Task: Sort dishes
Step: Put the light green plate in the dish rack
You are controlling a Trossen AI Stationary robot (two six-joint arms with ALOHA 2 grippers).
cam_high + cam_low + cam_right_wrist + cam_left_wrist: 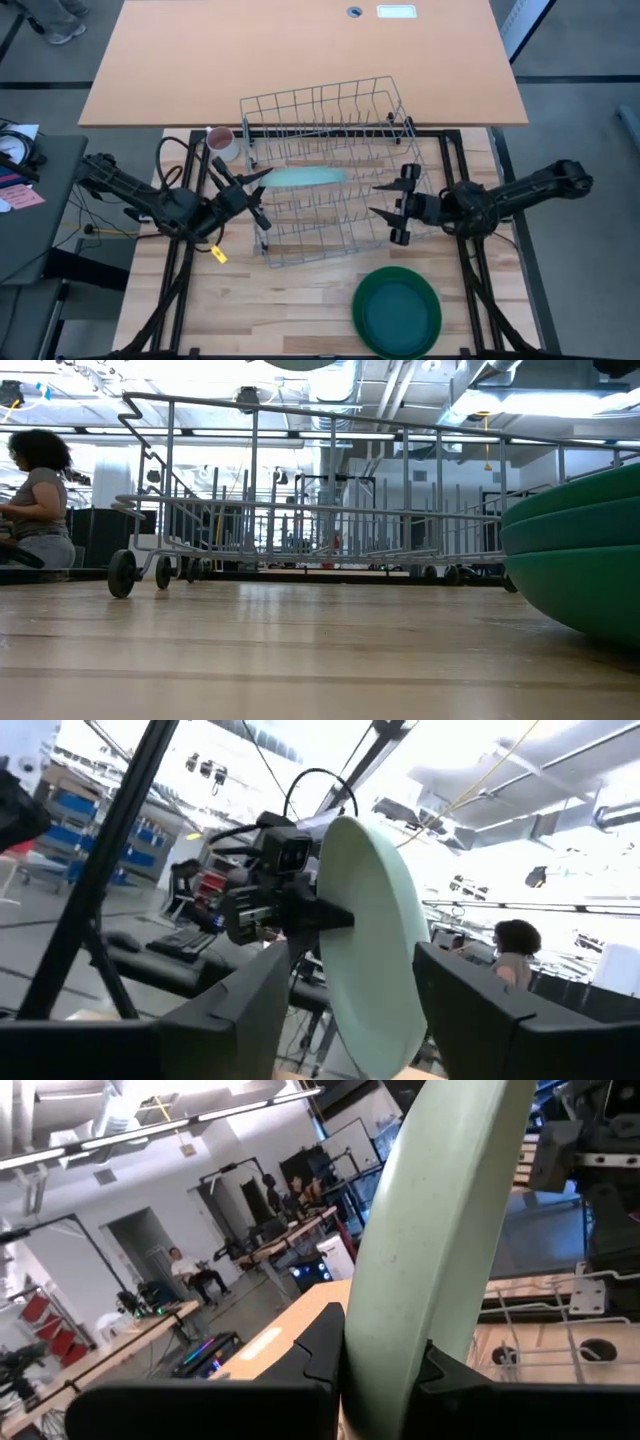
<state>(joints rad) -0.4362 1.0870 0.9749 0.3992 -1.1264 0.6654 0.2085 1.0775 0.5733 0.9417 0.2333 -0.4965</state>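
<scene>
Mint plate [305, 177], pale and glossy, hangs on edge above the middle of the wire rack [330, 105], pinched at its rim by my left gripper [258, 176], whose fingers [325, 1345] are clamped tight on it. My right gripper [388, 198] sits at the rack's three o'clock side, fingers [470, 1000] spread wide apart and holding nothing, pointed at the plate. Stacked dark green plates [397, 311] rest on the wooden table [290, 315] at about five o'clock from the rack. Pinkish mug [221, 141] stands at the rack's ten o'clock corner.
</scene>
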